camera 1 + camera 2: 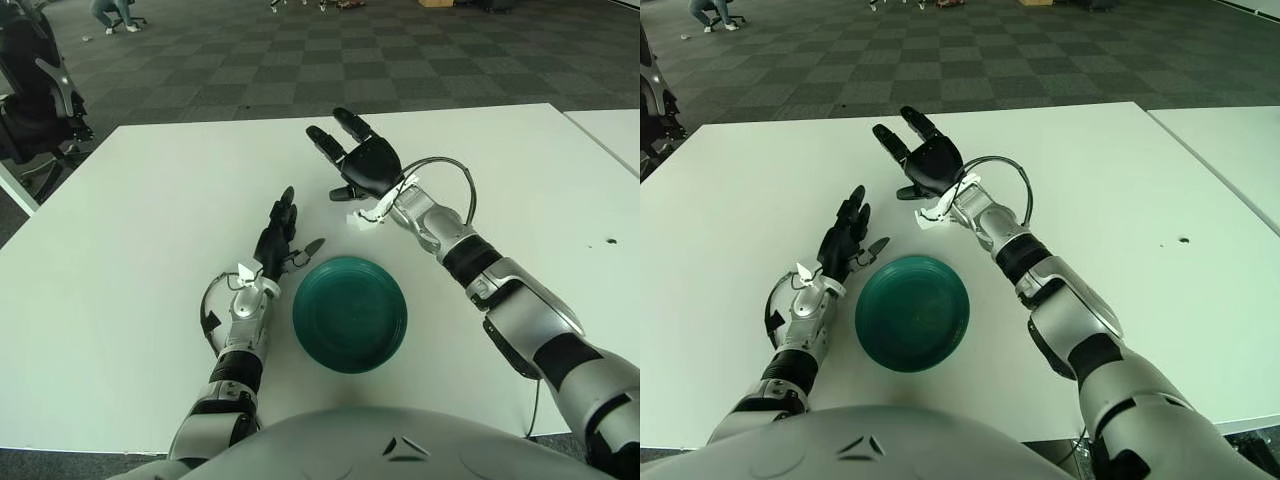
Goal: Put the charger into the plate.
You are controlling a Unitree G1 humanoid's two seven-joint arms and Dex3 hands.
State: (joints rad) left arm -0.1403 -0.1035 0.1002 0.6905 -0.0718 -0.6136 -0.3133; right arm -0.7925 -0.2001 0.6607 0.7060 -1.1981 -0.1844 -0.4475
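Right hand [362,160], fingers spread and empty, above the bench [150,200] beyond the green plate [350,313]; left hand [277,238] open beside it. Charger not discernible; locate it before closing.

No legible txt, no labels, no brands, no nos., no signs anywhere in either view

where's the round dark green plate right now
The round dark green plate sits on the white table near its front edge, just right of the open left hand and nearer than the raised right hand.
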